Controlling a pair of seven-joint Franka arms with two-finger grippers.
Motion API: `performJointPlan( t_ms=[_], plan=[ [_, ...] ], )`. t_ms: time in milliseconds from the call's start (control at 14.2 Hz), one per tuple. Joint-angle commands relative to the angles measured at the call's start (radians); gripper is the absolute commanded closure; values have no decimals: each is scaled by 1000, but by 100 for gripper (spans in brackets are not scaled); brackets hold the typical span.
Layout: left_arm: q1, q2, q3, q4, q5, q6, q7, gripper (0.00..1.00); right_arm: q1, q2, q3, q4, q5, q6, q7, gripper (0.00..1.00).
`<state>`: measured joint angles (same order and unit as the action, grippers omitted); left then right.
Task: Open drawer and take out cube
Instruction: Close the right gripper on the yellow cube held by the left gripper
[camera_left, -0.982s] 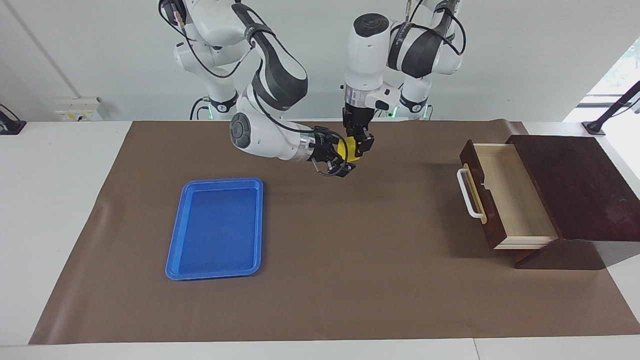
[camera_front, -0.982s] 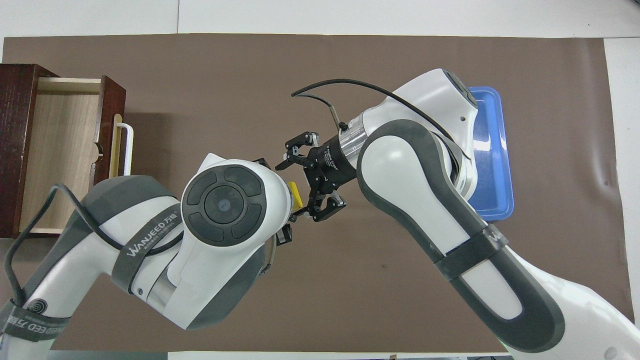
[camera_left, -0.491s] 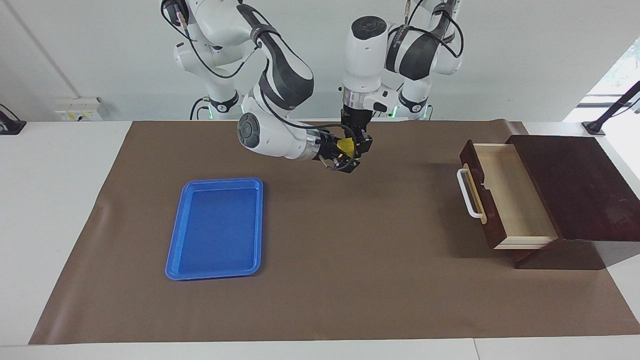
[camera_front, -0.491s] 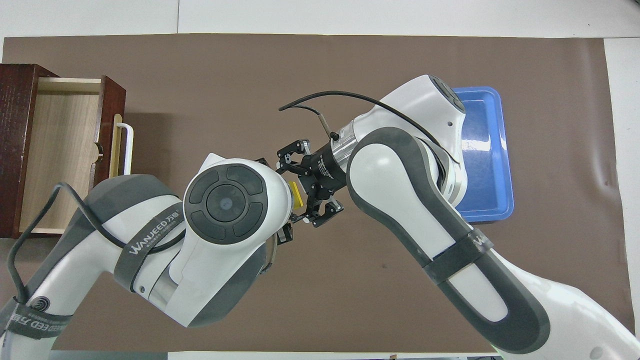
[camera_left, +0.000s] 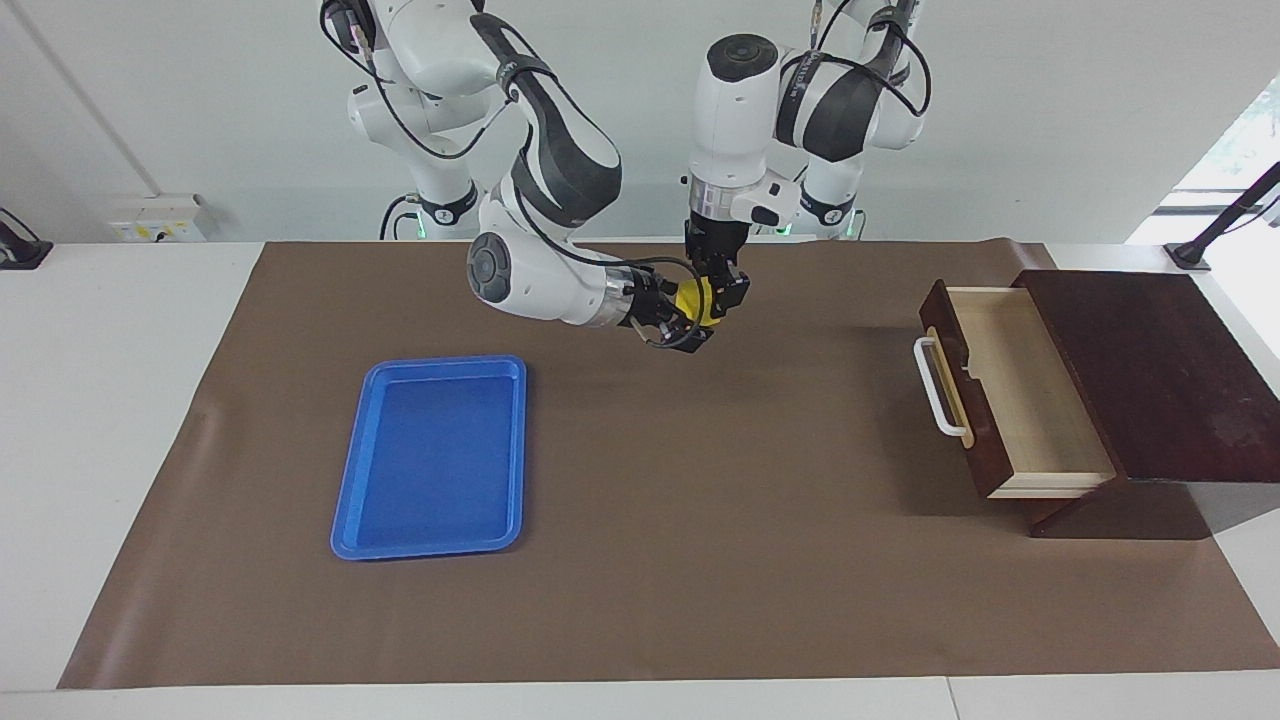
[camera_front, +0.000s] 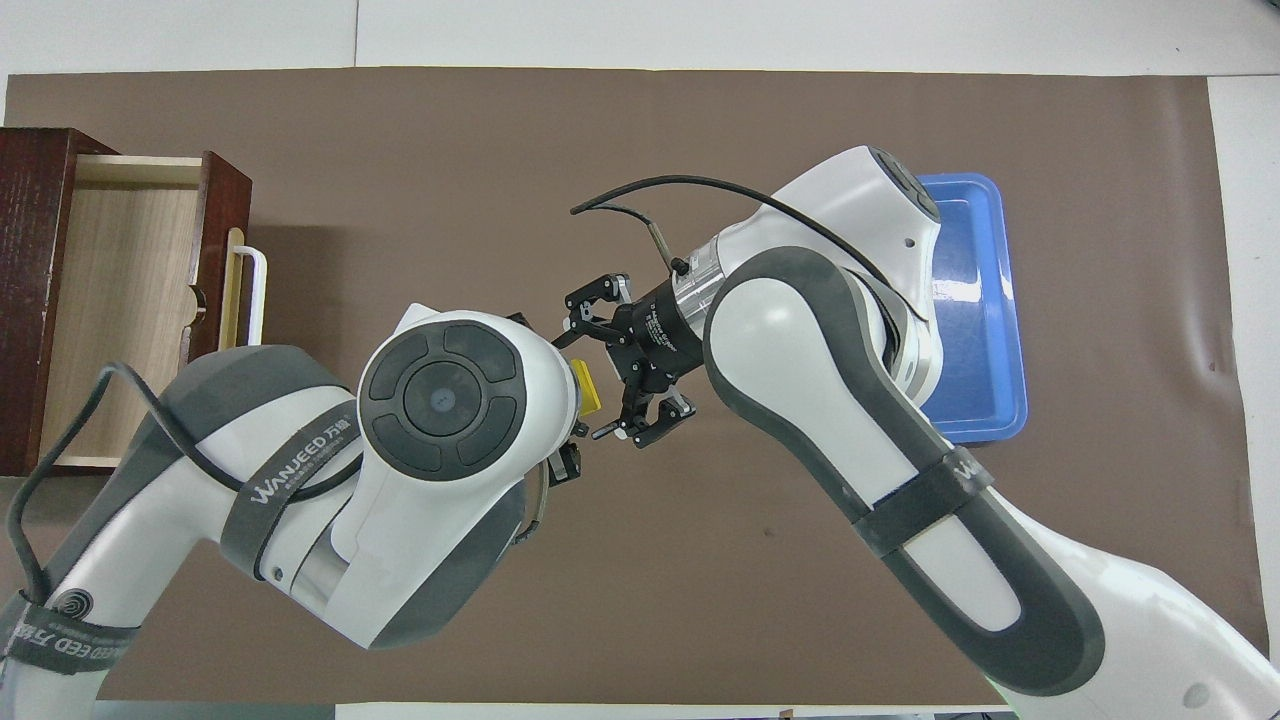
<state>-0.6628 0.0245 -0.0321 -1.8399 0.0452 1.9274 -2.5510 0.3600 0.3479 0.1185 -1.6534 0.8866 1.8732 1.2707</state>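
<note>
**Q:** Compared with a second ago, what is seen to have moved?

**A:** Very little. The right gripper (camera_left: 683, 322) is still wide open around the cube (camera_left: 692, 299), and the right arm's wrist is raised a touch. The left gripper (camera_left: 716, 293) is kept over the same patch of brown mat (camera_left: 700, 560), in mid-air near the middle of the table.

**Q:** How is the cube held?

**A:** The cube is pinched between the left gripper's fingers, which point straight down. The right gripper is brought in sideways with its fingers spread on either side of the cube; whether they are touching it cannot be told. This is judged to be a handover from the left arm to the right.

**Q:** Why would it be passed across?

**A:** The drawer (camera_left: 1010, 395) sits at the left arm's end of the table and the blue tray (camera_left: 350, 500) at the right arm's end, well apart. The tray is probably meant to be reached by the right arm, though that is only a judgement.

**Q:** How is the cube described?

**A:** It is small, bright yellow and plain-faced, roughly as wide as the gripper holding it. From overhead, only one yellow corner (camera_front: 586, 388) is shown beside the left arm's wrist.

**Q:** And the drawer?

**A:** It is pulled open from its dark wooden box (camera_left: 1160, 370). The pale wood interior is shown with nothing in it, and the white bar handle (camera_left: 932, 392) is left untouched.
</note>
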Motion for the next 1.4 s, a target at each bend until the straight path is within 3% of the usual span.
performJointPlan(
  t_ms=[0, 211, 281, 491, 561, 982, 1053, 1123, 1193, 1333],
  plan=[
    [-1, -14, 8, -18, -18, -2, -8, 100, -9, -7, 4, -11, -11, 1, 7, 0],
    [5, -14, 8, -18, -18, -1, -8, 100, -9, -7, 4, -11, -11, 3, 9, 1],
    [5, -14, 8, -18, -18, -1, -14, 100, -9, -7, 4, -11, -11, 4, 12, 13],
    [6, -14, 8, -19, -18, -1, -17, 100, -9, -7, 4, -13, -2, 6, 12, 83],
    [6, -14, 8, -19, -18, 1, -15, 100, -9, -7, 6, -13, 0, 4, 12, 100],
    [5, -14, 8, -19, -18, -1, -11, 100, -26, -10, 6, -9, 2, -8, 9, 100],
    [5, -14, 8, -19, -18, -2, -8, 72, -26, -12, 6, -9, 2, -8, 9, 100],
    [5, -14, 9, -19, -16, -4, -3, 24, -26, -12, 6, -9, 2, -8, 9, 100],
    [8, -15, 11, -18, -15, -5, 0, 0, -27, -12, 6, -9, 3, -8, 9, 100],
    [52, -24, 12, -13, -10, -17, 27, 0, -27, -12, 6, -6, 11, -6, 9, 100]
  ],
)
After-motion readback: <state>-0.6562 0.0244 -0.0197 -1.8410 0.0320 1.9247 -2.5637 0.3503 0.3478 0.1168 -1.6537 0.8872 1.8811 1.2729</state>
